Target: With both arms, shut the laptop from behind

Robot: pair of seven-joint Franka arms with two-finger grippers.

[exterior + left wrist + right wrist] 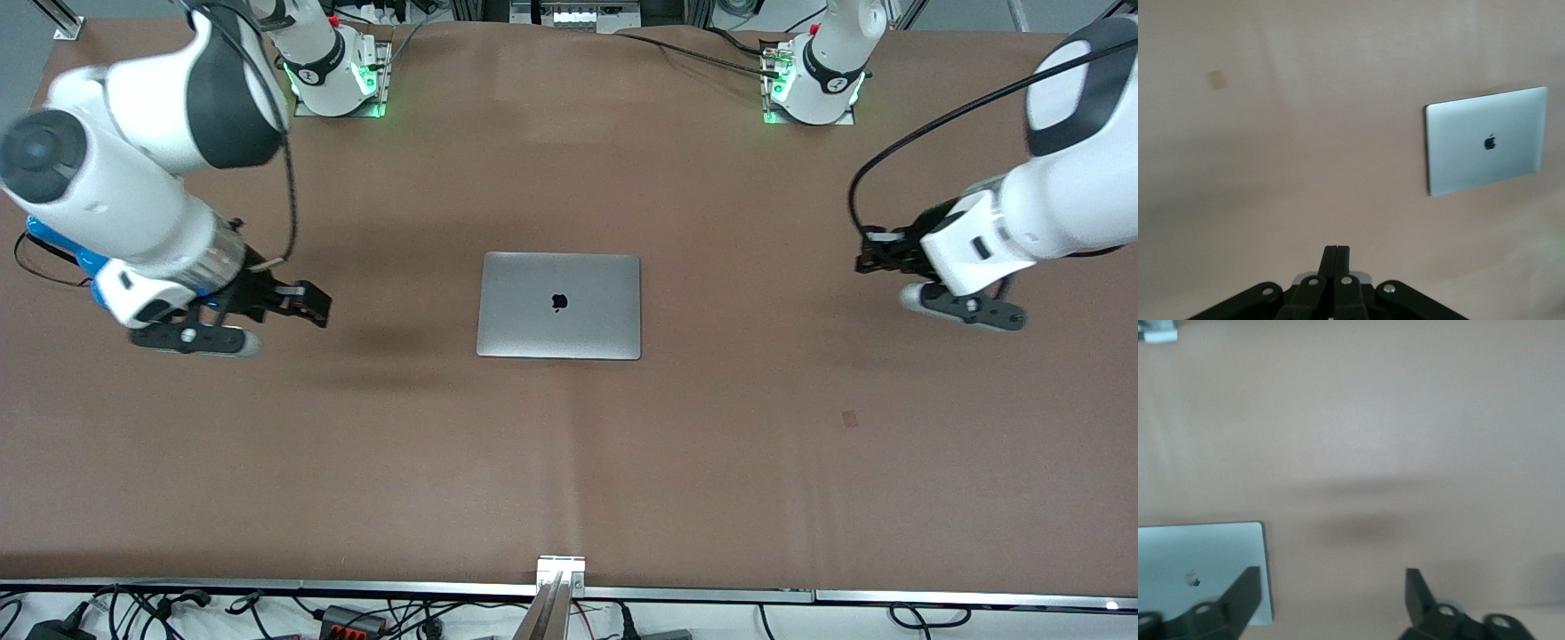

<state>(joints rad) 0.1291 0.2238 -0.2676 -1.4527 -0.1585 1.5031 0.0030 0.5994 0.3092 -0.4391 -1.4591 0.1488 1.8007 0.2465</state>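
While laptop (559, 305) lies closed mid-frame (logo up), left gripper (876, 253) hangs pinched together frame-right, right gripper (307, 302) spread apart frame-left

laptop (558, 305) mid-table (711, 462), seemingly shut flat

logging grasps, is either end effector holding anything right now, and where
Nothing is held. The left end effector is shut on nothing, the right end effector open; the laptop lies closed, untouched.

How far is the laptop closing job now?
Done: the laptop lies shut, lid flat with logo up. In hand: nothing; the left gripper, fingers shut, and the right gripper, fingers open, hang over bare table at either end. Left: nothing visible.
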